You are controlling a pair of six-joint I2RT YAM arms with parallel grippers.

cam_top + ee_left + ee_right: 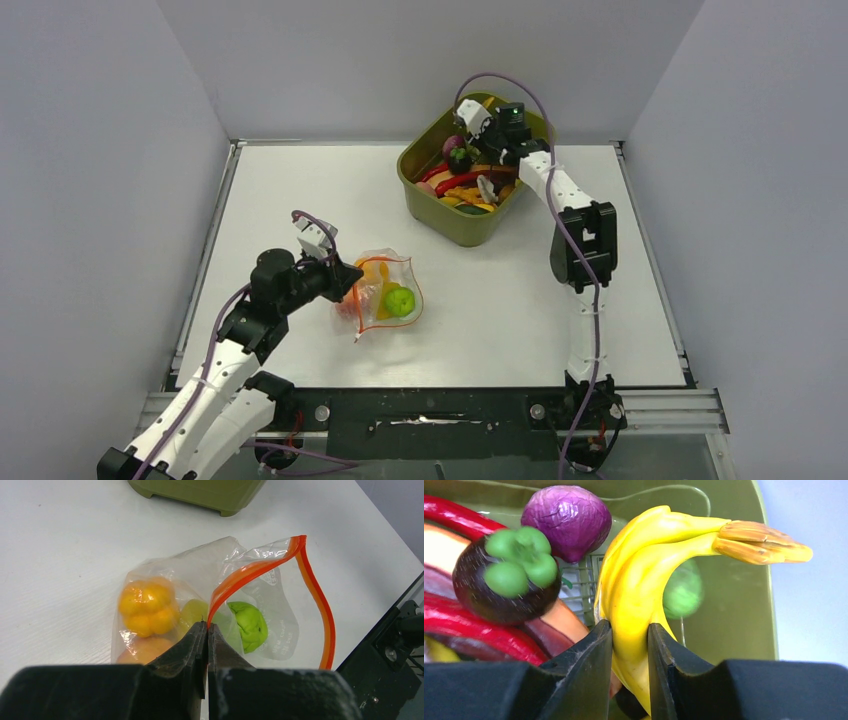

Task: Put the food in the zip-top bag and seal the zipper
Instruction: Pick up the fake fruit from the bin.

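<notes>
The right gripper [630, 630] clamps yellow bananas [649, 555] at the olive-green tub [455, 225] while the left gripper [206, 626], jaws pressed together, pinches the gaping mouth edge of the zip-top bag [200, 565] lying on the white table [300, 190], a lime [250, 625] and orange pepper [147, 607] inside.

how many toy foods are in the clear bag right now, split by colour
orange: 2 (pepper, paler piece below it)
bright green: 1 (lime)
pale yellow-green: 1 (blurred piece behind the plastic)
total: 4 visible in the bag
</notes>
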